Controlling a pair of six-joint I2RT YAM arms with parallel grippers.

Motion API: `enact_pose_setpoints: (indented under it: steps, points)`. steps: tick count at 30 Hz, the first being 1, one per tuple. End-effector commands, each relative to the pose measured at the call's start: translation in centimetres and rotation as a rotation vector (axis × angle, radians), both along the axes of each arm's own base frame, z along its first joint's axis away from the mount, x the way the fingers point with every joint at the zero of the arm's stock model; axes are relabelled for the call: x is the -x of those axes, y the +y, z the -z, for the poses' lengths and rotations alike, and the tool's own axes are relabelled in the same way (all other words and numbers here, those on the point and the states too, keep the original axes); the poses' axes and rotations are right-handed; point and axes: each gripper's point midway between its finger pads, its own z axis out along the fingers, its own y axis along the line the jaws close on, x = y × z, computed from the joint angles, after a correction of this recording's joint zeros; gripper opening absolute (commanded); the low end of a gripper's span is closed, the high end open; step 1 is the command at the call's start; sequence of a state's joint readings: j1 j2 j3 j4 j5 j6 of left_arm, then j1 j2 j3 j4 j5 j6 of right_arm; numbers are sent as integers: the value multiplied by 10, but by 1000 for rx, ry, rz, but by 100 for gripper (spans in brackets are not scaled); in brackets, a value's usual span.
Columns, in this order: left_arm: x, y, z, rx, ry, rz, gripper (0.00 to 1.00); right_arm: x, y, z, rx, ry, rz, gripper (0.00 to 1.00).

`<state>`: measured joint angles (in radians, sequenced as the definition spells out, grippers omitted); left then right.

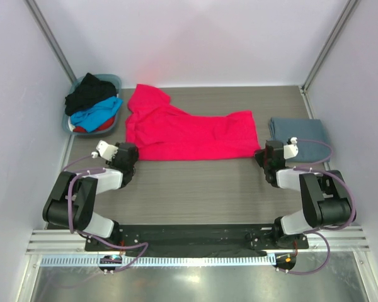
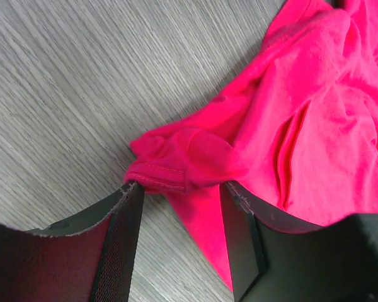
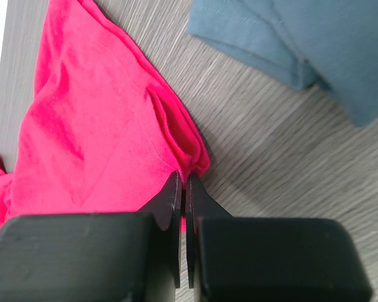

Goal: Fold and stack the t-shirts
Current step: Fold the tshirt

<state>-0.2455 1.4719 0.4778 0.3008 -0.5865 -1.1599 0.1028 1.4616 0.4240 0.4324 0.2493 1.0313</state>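
Observation:
The red-pink t-shirt (image 1: 189, 132) lies spread across the middle of the table. My left gripper (image 1: 131, 153) is at its near left corner. In the left wrist view it (image 2: 181, 186) is open, and its fingers straddle a bunched hem corner of the red-pink shirt (image 2: 315, 113). My right gripper (image 1: 263, 155) is at the shirt's near right corner. In the right wrist view it (image 3: 183, 182) is shut on the folded edge of the red-pink shirt (image 3: 88, 132). A slate grey-blue t-shirt (image 1: 300, 139) lies folded at the right, also in the right wrist view (image 3: 302, 38).
A grey-blue basket (image 1: 116, 80) at the back left holds a black shirt (image 1: 88, 93), a bright blue shirt (image 1: 97, 113) and a red one (image 1: 101, 128). White walls close in the table on the left, back and right.

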Motion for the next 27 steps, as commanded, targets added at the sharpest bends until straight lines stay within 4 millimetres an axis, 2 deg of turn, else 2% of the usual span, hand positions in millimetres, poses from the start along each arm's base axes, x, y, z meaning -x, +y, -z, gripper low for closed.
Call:
enact_pose_setpoints:
  steps: [1, 5, 8, 9, 10, 14, 17, 21, 23, 26, 27]
  points:
    - [-1, 16, -8, -48, -3, -66, 53, -2, -12, -15, -14, -53, 47, 1]
    - [0, 22, -7, -51, -1, -77, 51, 0, -18, -18, -27, -58, 59, 1]
    - [0, 29, -9, -57, -9, -92, 45, 2, -25, -19, -39, -63, 76, 1]
    - [1, 31, -11, -63, -12, -100, 41, 3, -26, -20, -46, -62, 79, 1]
    - [4, 34, -11, -74, -7, -111, 39, 3, -35, -20, -54, -62, 96, 1]
    - [8, 44, -35, -127, -54, -132, 37, 6, -40, -24, -54, -71, 110, 1]
    - [10, 47, -46, -140, -79, -135, 41, 6, -41, -25, -52, -72, 109, 1]
    - [11, 44, -46, -142, -54, -113, 52, 5, -36, -20, -62, -60, 85, 1]
    - [11, 40, -51, -128, -59, -93, 54, 4, -35, -20, -64, -62, 78, 1]
    - [13, 26, -65, -80, -58, -11, 56, 3, -33, -19, -69, -62, 71, 1]
    - [14, 11, -69, -53, -52, 81, 57, 1, -31, -20, -75, -65, 63, 1]
